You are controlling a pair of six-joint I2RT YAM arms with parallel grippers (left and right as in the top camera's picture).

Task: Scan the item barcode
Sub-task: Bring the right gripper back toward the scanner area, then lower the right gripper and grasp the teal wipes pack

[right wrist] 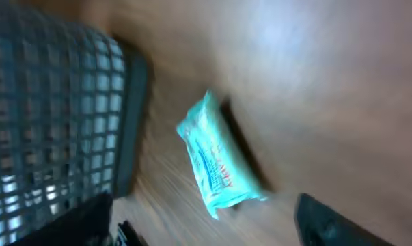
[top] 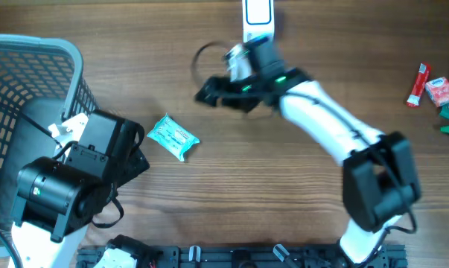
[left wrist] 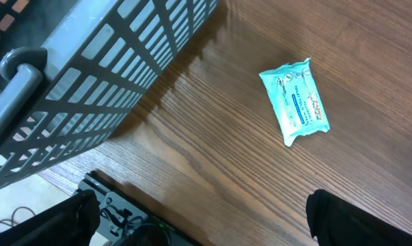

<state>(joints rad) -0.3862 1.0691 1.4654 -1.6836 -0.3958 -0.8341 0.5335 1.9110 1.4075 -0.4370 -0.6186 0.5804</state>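
Standing at the far left is one grey basket (top: 30, 74), and beside it the left claw (left wrist: 200, 217) gapes wide, holding nothing. One teal packet (top: 173, 138) lies flat on the worktop (top: 231, 186) left of centre, its long axis slanting from upper left to lower right in the overhead view. Further right, the right claw (right wrist: 206, 222) is spread wide and empty near the packet, with one white scanner (top: 258, 15) at the far edge.

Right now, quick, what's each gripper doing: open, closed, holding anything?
Left gripper: open, holding nothing.
Right gripper: open, holding nothing; the teal packet lies free.
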